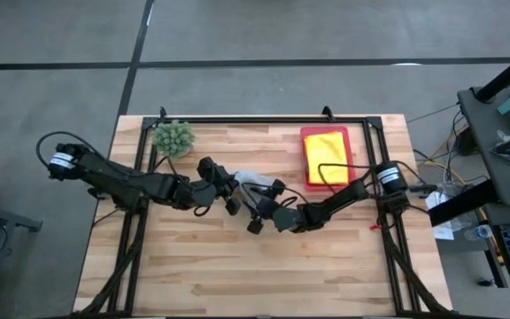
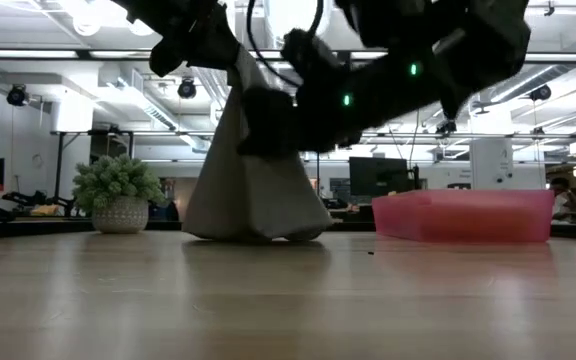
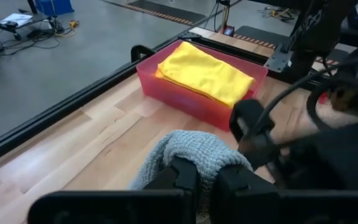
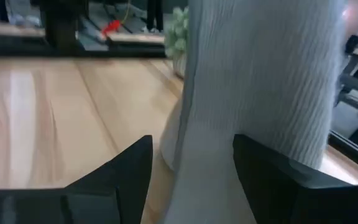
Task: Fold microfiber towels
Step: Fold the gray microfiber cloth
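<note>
Grey towel (image 2: 253,170) hangs from the left gripper (image 3: 205,180), jaws clamped tight on its top edge; bottom hem just touches the tabletop (image 1: 237,266), w/ the cloth draping down in a cone shape. It's near the table's middle, left of the pink tray (image 1: 308,168). Right gripper (image 4: 191,168) is right up against the hanging cloth, jaws apart, cloth between them, not pinched. Yellow towel (image 1: 326,155) lies folded in the tray. Spiky plant (image 1: 173,136) sits well left of the tray, at the far edge.
</note>
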